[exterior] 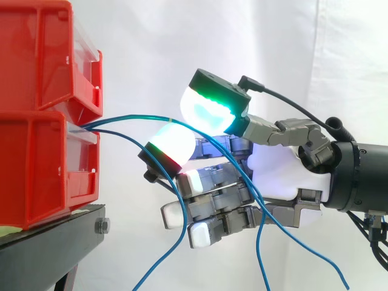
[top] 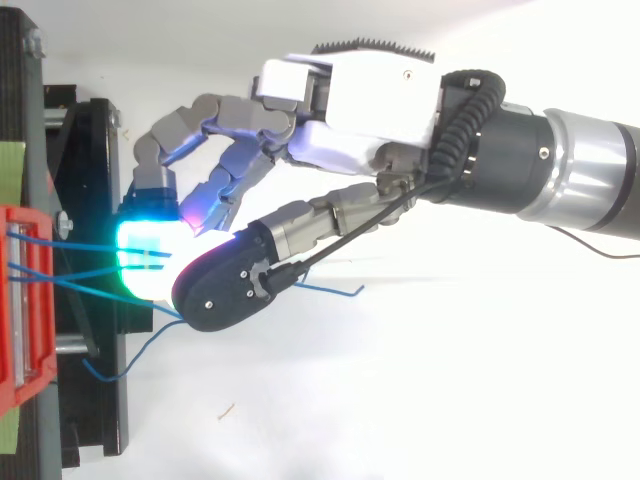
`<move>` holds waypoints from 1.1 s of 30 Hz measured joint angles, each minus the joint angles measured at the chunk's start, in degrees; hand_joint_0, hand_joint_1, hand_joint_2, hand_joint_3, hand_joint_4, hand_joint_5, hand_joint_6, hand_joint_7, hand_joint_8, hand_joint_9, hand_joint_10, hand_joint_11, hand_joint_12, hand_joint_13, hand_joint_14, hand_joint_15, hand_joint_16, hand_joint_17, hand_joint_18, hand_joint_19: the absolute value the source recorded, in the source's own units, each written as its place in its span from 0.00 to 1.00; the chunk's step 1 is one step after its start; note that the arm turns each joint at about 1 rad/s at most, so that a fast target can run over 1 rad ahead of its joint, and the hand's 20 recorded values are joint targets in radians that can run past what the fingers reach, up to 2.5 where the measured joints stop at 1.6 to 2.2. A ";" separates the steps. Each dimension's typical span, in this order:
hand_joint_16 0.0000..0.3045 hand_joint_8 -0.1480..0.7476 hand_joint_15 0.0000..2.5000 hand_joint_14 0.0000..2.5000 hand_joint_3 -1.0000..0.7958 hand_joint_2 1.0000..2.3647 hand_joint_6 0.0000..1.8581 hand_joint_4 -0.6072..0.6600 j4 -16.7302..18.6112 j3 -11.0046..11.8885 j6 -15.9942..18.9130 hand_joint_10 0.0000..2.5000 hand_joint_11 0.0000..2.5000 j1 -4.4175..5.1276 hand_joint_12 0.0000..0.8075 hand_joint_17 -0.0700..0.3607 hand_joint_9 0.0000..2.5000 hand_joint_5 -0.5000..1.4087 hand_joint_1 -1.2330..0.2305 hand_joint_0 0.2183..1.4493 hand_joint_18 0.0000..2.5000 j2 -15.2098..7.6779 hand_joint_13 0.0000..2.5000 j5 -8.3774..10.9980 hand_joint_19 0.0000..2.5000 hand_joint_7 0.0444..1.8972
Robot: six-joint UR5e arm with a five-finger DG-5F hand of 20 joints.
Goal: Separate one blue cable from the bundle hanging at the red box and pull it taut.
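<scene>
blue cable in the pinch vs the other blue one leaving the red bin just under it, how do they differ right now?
The pinched cable sits between two glowing pads of the hand; the loose cable looks ungripped. The pinched cable runs nearly level with a slight bow; the loose cable sags steeply downward. Shared: both are thin, blue, and leave the lower red bin.

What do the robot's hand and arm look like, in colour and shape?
The hand has a white palm shell and grey metal fingers. Its thick fingertip pads glow white, one with green, another with a red edge, under black caps. The arm is a round tube, black then silver.
</scene>
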 measured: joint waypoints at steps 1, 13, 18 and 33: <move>0.17 0.58 0.20 0.01 0.40 0.01 0.46 0.58 0.00 0.00 0.00 0.01 0.34 0.00 0.52 0.43 0.36 0.17 0.41 0.32 0.36 0.00 0.35 0.01 0.19 0.56; 0.17 0.57 0.19 0.01 0.28 0.00 0.49 0.60 -0.02 0.00 0.00 0.01 0.35 0.05 0.50 0.43 0.33 0.16 0.22 0.46 0.35 -0.01 0.33 0.05 0.16 0.54; 0.16 0.57 0.19 0.01 0.28 0.00 0.49 0.61 -0.01 0.00 0.00 0.01 0.35 0.05 0.50 0.42 0.34 0.16 0.25 0.39 0.35 -0.02 0.34 0.05 0.16 0.55; 0.17 0.58 0.19 0.01 0.28 0.00 0.46 0.61 0.00 0.00 0.00 0.01 0.33 0.06 0.50 0.43 0.37 0.18 0.46 0.32 0.36 -0.02 0.35 0.01 0.18 0.56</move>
